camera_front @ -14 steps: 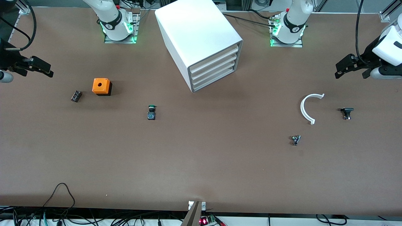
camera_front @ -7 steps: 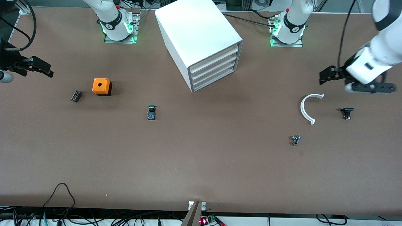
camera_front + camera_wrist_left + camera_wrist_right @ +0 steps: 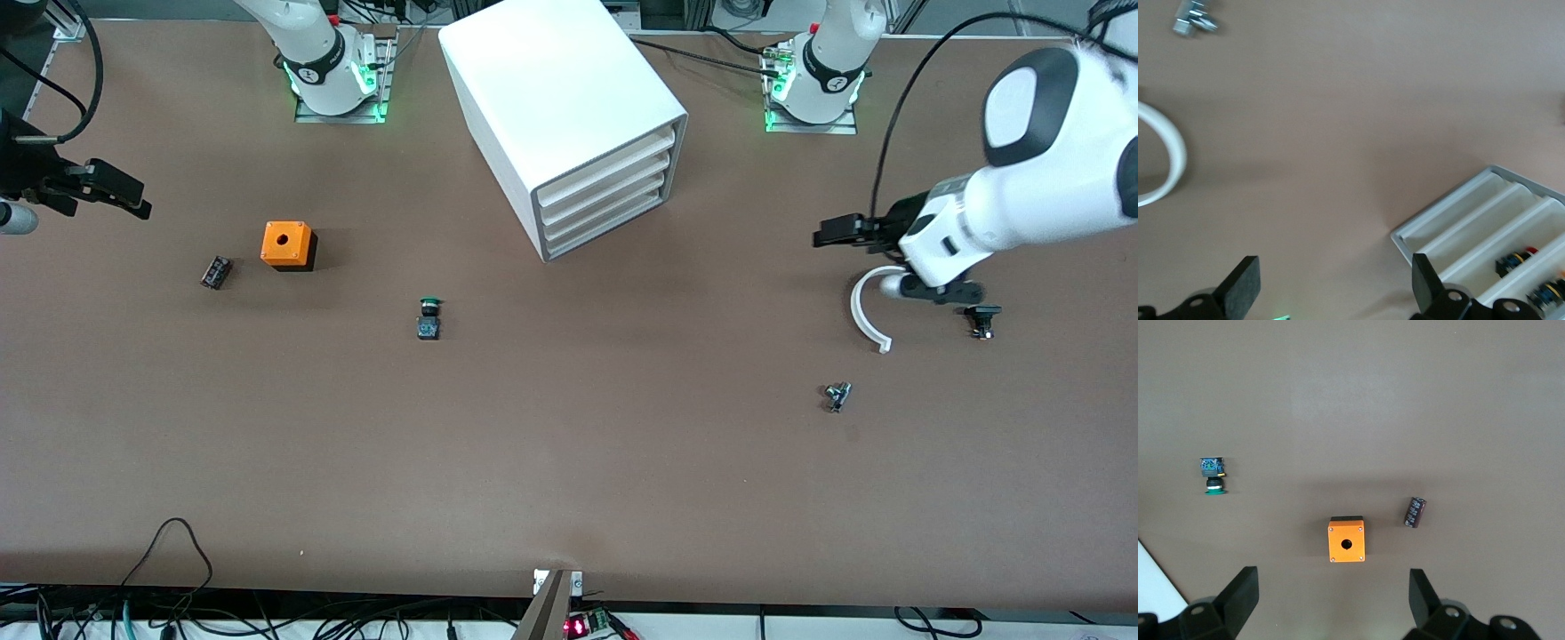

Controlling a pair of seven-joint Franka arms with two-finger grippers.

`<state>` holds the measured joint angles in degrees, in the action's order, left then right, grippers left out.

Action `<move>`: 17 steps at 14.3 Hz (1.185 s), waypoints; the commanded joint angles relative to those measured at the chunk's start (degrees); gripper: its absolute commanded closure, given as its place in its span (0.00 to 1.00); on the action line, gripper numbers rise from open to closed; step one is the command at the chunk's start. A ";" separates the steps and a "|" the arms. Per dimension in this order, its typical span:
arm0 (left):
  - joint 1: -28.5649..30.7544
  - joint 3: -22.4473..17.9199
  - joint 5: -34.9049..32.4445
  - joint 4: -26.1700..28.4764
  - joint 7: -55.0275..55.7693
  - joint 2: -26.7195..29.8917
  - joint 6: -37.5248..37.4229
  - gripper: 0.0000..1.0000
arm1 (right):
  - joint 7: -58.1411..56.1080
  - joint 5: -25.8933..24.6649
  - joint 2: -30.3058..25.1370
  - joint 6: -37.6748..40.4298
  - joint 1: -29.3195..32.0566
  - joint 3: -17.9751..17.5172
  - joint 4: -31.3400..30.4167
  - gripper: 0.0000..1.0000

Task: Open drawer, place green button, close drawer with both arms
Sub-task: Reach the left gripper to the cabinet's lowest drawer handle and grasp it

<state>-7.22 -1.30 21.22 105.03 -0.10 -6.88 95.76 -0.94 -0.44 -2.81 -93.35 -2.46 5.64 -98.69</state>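
Note:
The white cabinet (image 3: 569, 107) stands at the table's robot side, its four drawers (image 3: 606, 213) all shut. It also shows in the left wrist view (image 3: 1485, 230). The green-capped button (image 3: 428, 317) lies on the table, nearer the front camera than the cabinet and toward the right arm's end. It shows in the right wrist view (image 3: 1213, 477). My left gripper (image 3: 834, 235) is open and empty over the table between the cabinet and a white arc; its fingers (image 3: 1241, 290) stand wide apart. My right gripper (image 3: 124, 197) is open and empty at the right arm's end; its fingers (image 3: 1238, 595) frame bare table.
An orange box (image 3: 287, 244) and a small dark block (image 3: 215, 272) lie toward the right arm's end. A white arc (image 3: 867, 311), a black-capped part (image 3: 981, 318) and a small metal part (image 3: 837, 396) lie toward the left arm's end. Small parts (image 3: 1515, 261) show in the drawers.
My left arm has swung in from the table's end toward the cabinet, passing over the white arc. The right arm has not moved.

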 commanded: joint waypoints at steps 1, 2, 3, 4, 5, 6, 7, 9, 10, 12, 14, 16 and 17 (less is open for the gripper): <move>0.10 0.77 5.92 0.61 -4.46 -3.22 1.35 0.00 | -0.20 -0.44 -0.27 0.19 0.17 -0.01 0.16 0.00; 0.10 0.77 8.73 0.96 -5.86 -4.36 1.70 0.00 | -0.20 -0.44 -0.27 0.19 0.17 -0.01 0.16 0.00; 0.10 0.77 11.54 1.58 -7.70 -5.59 1.88 0.00 | -0.20 -0.44 -0.27 0.19 0.17 -0.01 0.16 0.00; 0.10 0.77 13.92 1.93 -9.38 -6.65 2.23 0.00 | -0.20 -0.44 -0.27 0.19 0.17 -0.01 0.16 0.00; 0.10 0.77 16.03 2.37 -10.78 -7.53 2.32 0.00 | -0.20 -0.44 -0.27 0.19 0.17 -0.01 0.16 0.00; 0.10 0.86 18.83 3.33 -12.10 -8.41 2.32 0.00 | -0.20 -0.44 -0.27 0.10 0.09 -0.01 0.16 0.00; 0.10 1.04 22.00 4.47 -13.16 -9.20 2.32 0.00 | -0.20 -0.44 -0.27 0.10 0.09 -0.01 0.16 0.00; 0.02 1.56 27.63 6.67 -16.84 -10.87 2.32 0.00 | -0.20 -0.44 -0.27 0.10 0.17 -0.01 0.25 0.00; 0.01 2.61 29.91 7.46 -18.52 -11.75 2.32 0.00 | -0.20 -0.44 -0.27 0.10 0.17 -0.01 0.25 0.00; -0.07 4.10 32.39 8.26 -19.41 -13.33 2.32 0.00 | -0.20 -0.35 -0.27 0.10 0.17 -0.01 0.16 0.00; -0.33 6.30 34.49 8.26 -19.93 -15.35 2.41 0.00 | -0.20 -0.44 -0.27 0.10 0.17 -0.01 0.16 0.00; -1.65 6.93 36.87 8.35 -24.48 -17.37 3.46 0.00 | -0.20 -0.44 -0.27 0.10 0.17 -0.01 0.16 0.00; -2.44 6.84 38.10 8.70 -26.34 -18.16 3.72 0.00 | -0.20 -0.44 -0.27 0.10 0.17 -0.01 0.16 0.00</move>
<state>-8.57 5.58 56.44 113.18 -21.83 -23.55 98.56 -0.94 -0.44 -2.80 -93.35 -2.46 5.66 -98.69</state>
